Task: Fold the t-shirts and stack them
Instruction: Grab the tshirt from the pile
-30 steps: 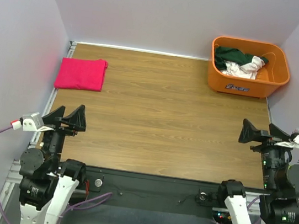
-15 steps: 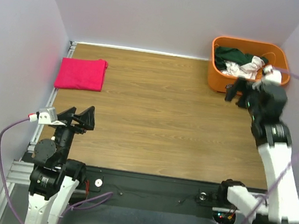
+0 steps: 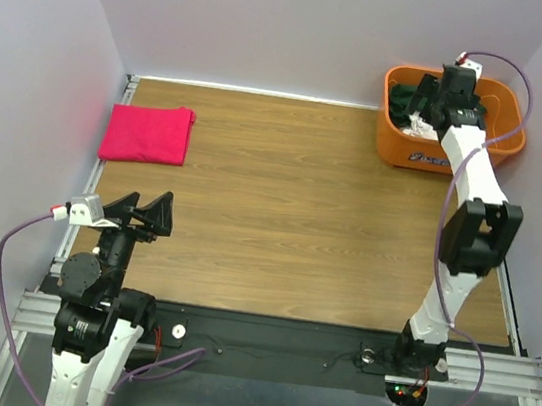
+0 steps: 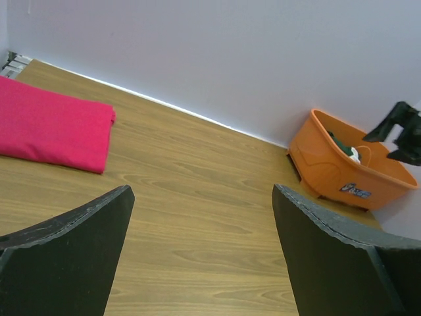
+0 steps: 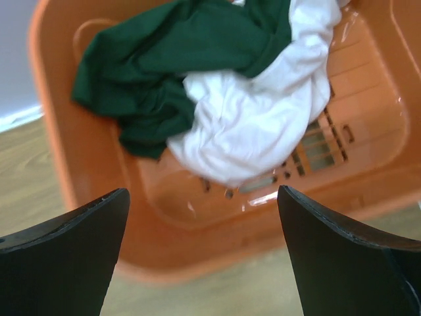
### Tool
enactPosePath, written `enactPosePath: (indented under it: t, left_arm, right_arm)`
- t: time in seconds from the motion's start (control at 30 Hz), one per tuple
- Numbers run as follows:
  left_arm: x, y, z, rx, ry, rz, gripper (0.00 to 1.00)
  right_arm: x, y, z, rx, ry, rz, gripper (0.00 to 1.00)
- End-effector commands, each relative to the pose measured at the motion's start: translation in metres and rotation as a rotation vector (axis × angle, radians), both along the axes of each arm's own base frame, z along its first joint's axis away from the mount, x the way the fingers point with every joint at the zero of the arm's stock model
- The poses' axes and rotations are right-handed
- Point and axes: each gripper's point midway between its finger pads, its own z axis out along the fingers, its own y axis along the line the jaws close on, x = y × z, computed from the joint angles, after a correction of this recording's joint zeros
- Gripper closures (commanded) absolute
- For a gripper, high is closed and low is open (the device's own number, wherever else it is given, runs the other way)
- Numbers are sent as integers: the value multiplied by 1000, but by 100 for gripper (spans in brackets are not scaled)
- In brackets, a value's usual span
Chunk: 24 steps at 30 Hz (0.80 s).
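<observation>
At far-right corner of table (image 3: 291, 206), an orange basket (image 3: 446, 159) sits close to the back wall. Inside it lies the white-and-green shirt (image 5: 223, 112), crumpled: green part to one side, white part bunched at centre. Print is not visible.

R gripper (image 5: 204, 253) hovers above the basket opening. Fingers are spread wide apart w/ nothing between them, and are apart from the shirt. R arm is stretched fwd along the right side of the table.

The pink shirt (image 3: 146, 133) lies folded flat at far left of table, near the left wall and well apart from the basket.

L gripper (image 3: 146, 212) hangs over the near-left part of the table, aimed toward the back wall. Fingers are spread apart, holding nothing. In L wrist view, pink shirt is ahead-left and basket ahead-right.
</observation>
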Motion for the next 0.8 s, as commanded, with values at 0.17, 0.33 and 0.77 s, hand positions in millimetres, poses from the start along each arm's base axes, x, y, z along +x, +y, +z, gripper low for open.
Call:
enactPosePath:
  t: [0.17, 0.33, 0.77]
  left_arm:
    - [-7, 0, 22, 5, -104, -6, 2]
    - [-5, -5, 21, 14, -99, -32, 2]
    - [1, -8, 16, 29, -76, -51, 2]
  right_arm:
    - [77, -69, -20, -60, -51, -110, 0]
    - [104, -89, -81, -49, 8, -121, 0]
    - [133, -84, -67, -31, -97, -14, 99]
